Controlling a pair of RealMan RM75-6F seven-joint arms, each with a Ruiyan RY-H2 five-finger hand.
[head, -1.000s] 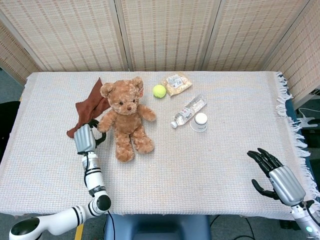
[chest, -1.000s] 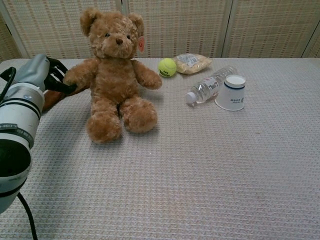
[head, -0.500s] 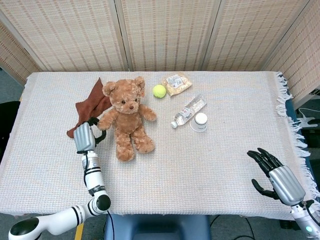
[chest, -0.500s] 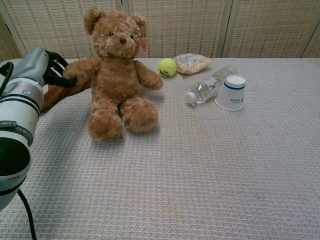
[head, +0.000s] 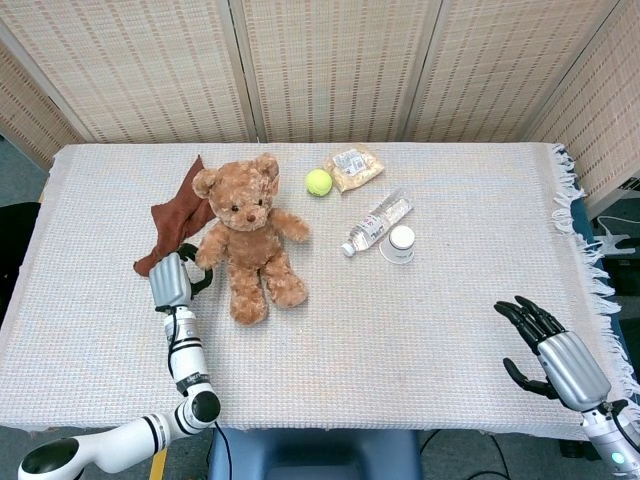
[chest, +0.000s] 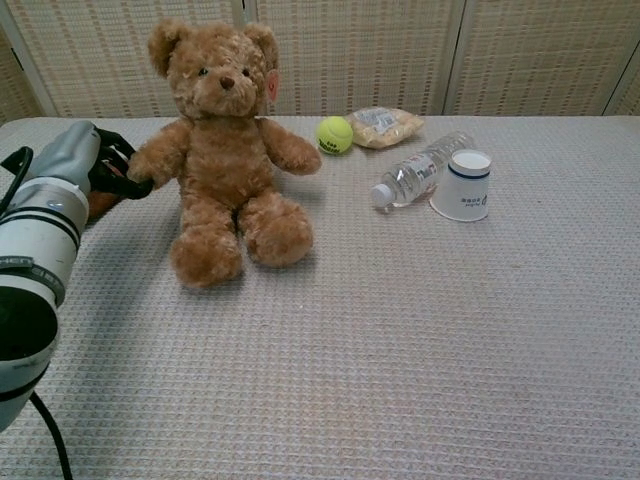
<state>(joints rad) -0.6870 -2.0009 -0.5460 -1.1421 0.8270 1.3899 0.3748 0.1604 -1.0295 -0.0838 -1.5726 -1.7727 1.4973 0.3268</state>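
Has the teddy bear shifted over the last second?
Yes. The teddy bear, its paw gripped by the left hand, has swung slightly left, its head farther from the tennis ball than half a second ago.

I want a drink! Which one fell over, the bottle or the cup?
The bottle lies on its side, cap toward the bear. The white cup beside it stands up.
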